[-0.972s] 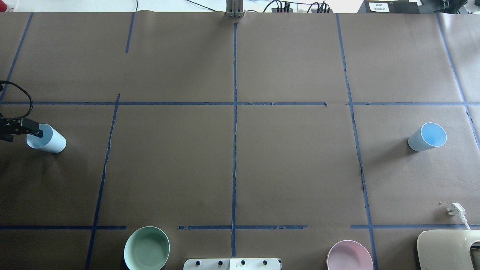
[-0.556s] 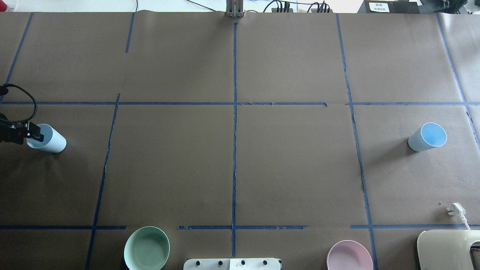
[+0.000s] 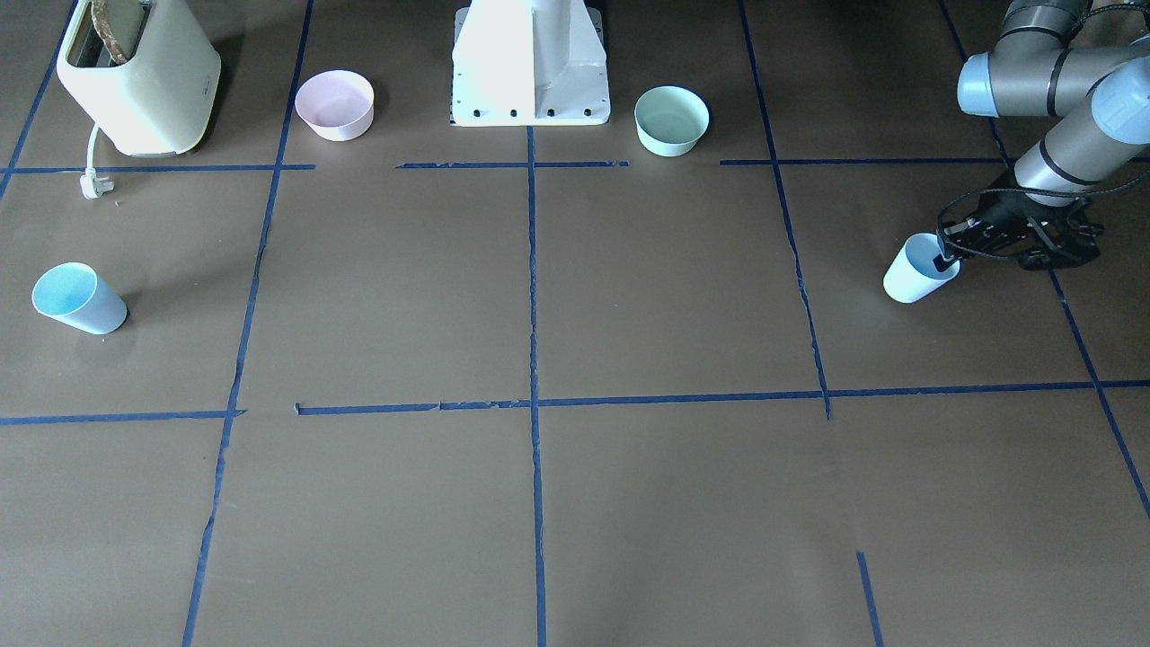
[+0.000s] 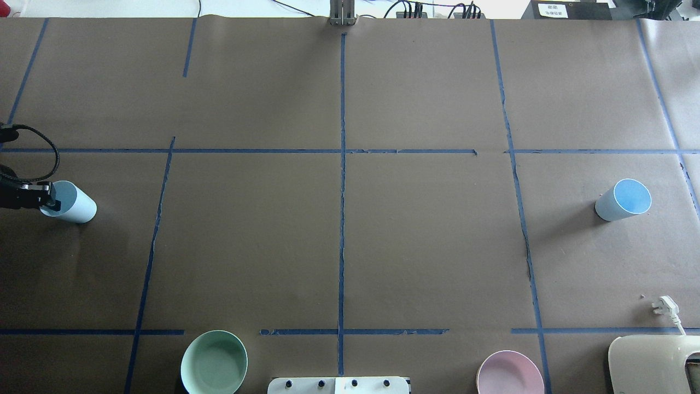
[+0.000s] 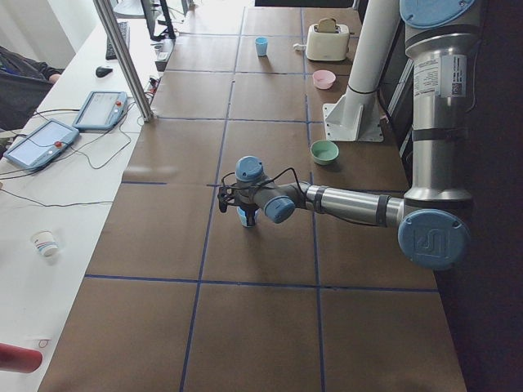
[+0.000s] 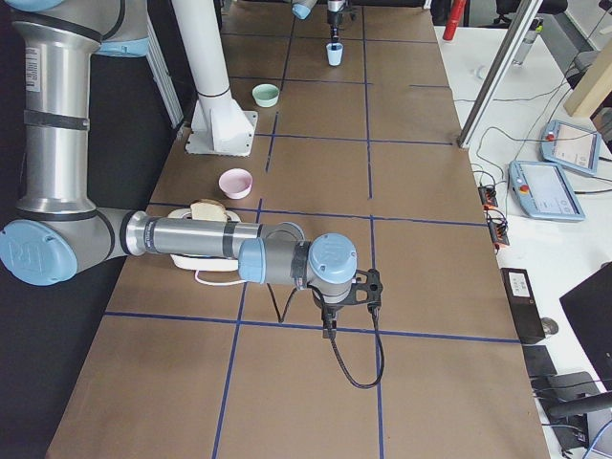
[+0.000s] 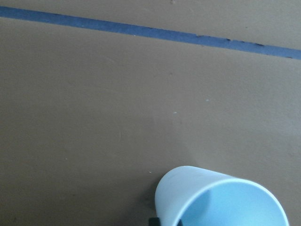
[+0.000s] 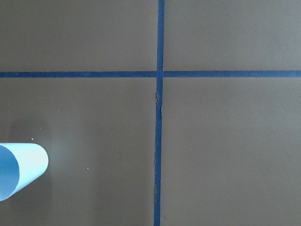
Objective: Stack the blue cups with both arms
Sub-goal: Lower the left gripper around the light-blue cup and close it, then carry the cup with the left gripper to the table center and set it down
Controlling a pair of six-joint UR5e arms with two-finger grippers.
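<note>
Cups of smooth plastic stand on my counter point(image 4: 426, 246), two of them. Both are round and wider at the mouth than at the foot, pale blue-white outside and brighter blue inside. Seen from above over my shoulders, the left cup point(image 4: 79, 208) stands at 9 o'clock and the right cup point(image 4: 623, 200) at 3 o'clock. They are far apart, and each is upright on its foot.

The counter is flat, dull and brown like paper, with blue tape lines point(image 4: 342, 219) whose edges are ragged. At 7 o'clock sits a round mint-green bowl point(image 4: 214, 362) and at 5 o'clock a round pink bowl point(image 4: 509, 375). Past that is a shiny cream toaster point(image 4: 651, 364), with its white plug point(image 4: 664, 305) lying on the counter.

My left arm point(image 5: 351, 204) is a grey tube with light blue caps. It lies long and low over the counter, and its wrist bends down at the left cup. My left fingers point(image 3: 945, 261) are black. One tip dips into the cup's mouth on the 9 o'clock side of the rim, and a black bit shows just outside the wall. They pinch the wall.

My right arm point(image 6: 191, 237) stretches out level and low too, with a black cable point(image 6: 363, 368) looped under the wrist. My right fingers point(image 6: 330, 323) point down at the counter, and I cannot tell if they are apart or together. The right cup shows at 8 o'clock in my right wrist view.
</note>
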